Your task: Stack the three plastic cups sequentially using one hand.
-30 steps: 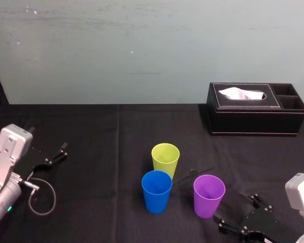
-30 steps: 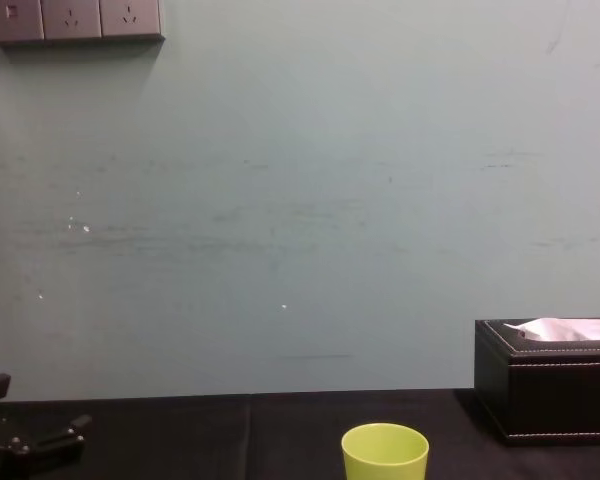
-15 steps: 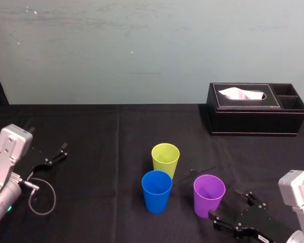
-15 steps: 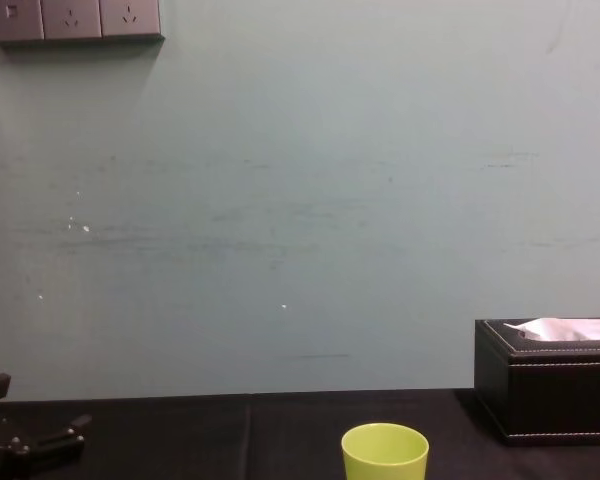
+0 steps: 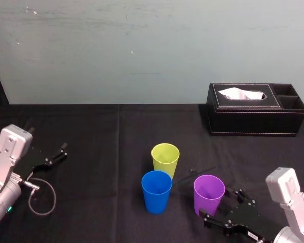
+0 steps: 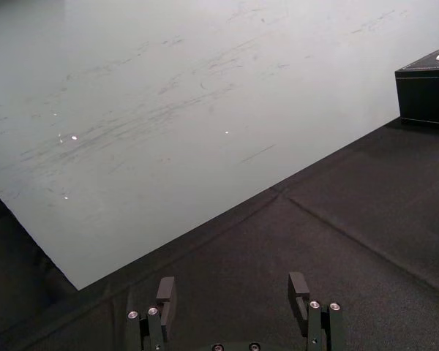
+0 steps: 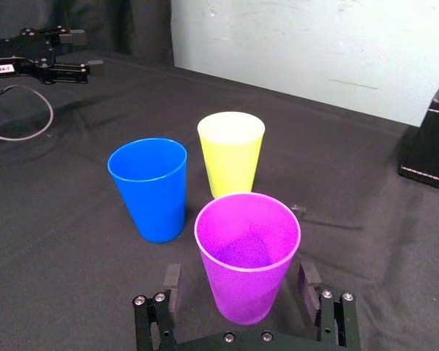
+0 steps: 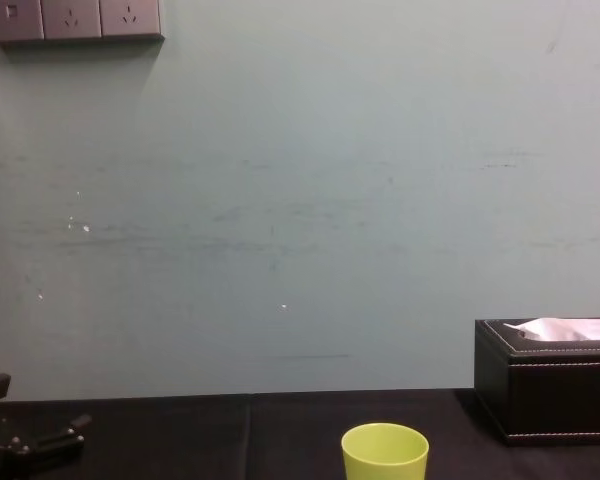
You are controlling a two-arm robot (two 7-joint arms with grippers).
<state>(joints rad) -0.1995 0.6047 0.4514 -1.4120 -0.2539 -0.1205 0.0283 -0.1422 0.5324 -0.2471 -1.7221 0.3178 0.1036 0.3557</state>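
**desk:** head view first. where is your working claw?

**me:** my right claw [image 5: 222, 208] sits low over the near right of the black surface [image 5: 101, 152], fingers spread, released. the purple cup [image 5: 209, 195] stands upright right at its fingertips. the blue cup [image 5: 156, 191] is off the claw's left side, near the purple one but apart from it. the lime-green cup [image 5: 165, 159] is beyond the blue, farther from the claw. the black tissue box [image 5: 253, 119] sits well past the claw, by the wall. my left claw [image 5: 51, 156] rests far to the left, well apart from all three cups.

**desk:** left wrist view?

**me:** the left claw is released too, with bare cloth between its fingers [image 6: 166, 289]. a corner of the tissue box shows far ahead of it.

**desk:** right wrist view?

**me:** the purple cup [image 7: 247, 256] stands between the two fingers [image 7: 306, 281] of my right claw. i see a gap on each side, so nothing is gripped. the blue cup [image 7: 150, 186] is ahead of the claw to one side. the lime-green cup [image 7: 230, 150] is ahead too, beyond the purple one, and all three are upright.

**desk:** chest view?

**me:** the top of the lime-green cup [image 8: 384, 452] shows at the bottom edge. the tissue box [image 8: 545, 395] is at the right, and my left claw lies low at the left corner.
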